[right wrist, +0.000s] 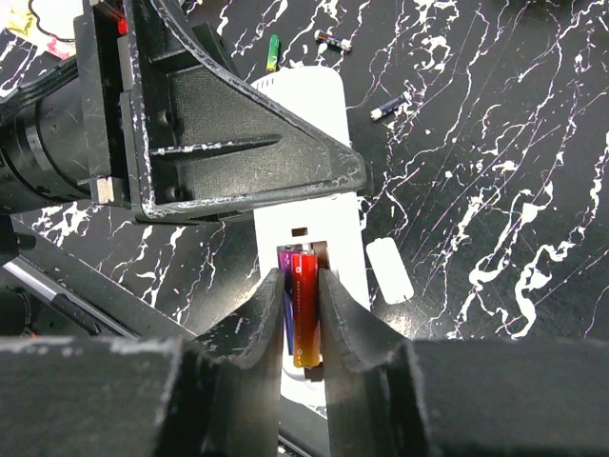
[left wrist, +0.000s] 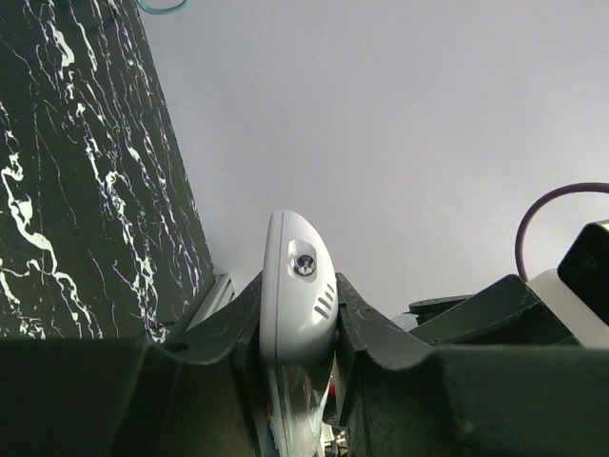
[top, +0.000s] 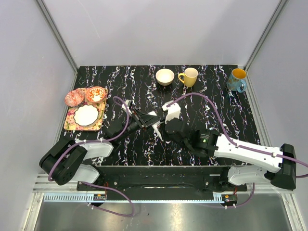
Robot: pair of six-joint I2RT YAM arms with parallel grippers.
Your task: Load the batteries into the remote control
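Pinching battery [right wrist: 303,328] (lettering illegible), right gripper [right wrist: 297,281] over remote control [right wrist: 306,103].

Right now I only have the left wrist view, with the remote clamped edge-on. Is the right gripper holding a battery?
Observer: Yes. The right gripper pinches a red-orange battery over the open compartment of the remote control.
Operator: Where's the compartment cover?
Observer: A small white cover lies flat on the table beside the remote control.
Operator: Any spares left?
Observer: Three loose batteries lie on the table past the remote control's far end.
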